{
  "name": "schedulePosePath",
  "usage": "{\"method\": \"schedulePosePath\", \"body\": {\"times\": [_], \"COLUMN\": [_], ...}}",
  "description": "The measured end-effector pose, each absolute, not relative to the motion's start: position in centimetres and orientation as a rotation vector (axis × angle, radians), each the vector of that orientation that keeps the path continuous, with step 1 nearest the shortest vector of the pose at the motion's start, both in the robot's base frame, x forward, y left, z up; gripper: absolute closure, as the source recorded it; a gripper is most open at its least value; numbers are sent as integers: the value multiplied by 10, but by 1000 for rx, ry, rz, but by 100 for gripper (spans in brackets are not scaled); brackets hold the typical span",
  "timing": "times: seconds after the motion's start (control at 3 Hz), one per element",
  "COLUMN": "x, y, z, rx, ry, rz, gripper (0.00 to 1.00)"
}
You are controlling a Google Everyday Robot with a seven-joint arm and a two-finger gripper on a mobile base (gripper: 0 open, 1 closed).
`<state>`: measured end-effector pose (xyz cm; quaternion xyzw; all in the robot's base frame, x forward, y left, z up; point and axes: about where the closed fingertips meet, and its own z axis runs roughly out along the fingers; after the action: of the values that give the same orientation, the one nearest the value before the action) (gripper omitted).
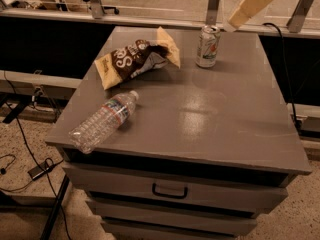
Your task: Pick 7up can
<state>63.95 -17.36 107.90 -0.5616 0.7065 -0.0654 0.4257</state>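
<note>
Cream hand (pixel 240 15) near one 7up can (pixel 208 46)

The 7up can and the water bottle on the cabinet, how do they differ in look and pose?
The 7up can stands upright at the back; the water bottle lies on its side near the front left edge. The 7up can is opaque silvery metal with green markings; the water bottle is clear plastic. Both rest on the grey cabinet top, unheld; the tool hangs above and right of the 7up can, apart from it.

Camera looks down onto cabinet (pixel 225 119), gripper (pixel 234 20) top right
</note>
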Motion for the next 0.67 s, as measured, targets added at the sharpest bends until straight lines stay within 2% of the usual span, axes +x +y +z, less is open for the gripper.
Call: {"method": "schedulePosePath", "body": {"times": [0.67], "x": [654], "y": [-168], "z": [1065], "rx": [-1399], "ry": [1777], "rz": [-108], "gripper": [0]}}
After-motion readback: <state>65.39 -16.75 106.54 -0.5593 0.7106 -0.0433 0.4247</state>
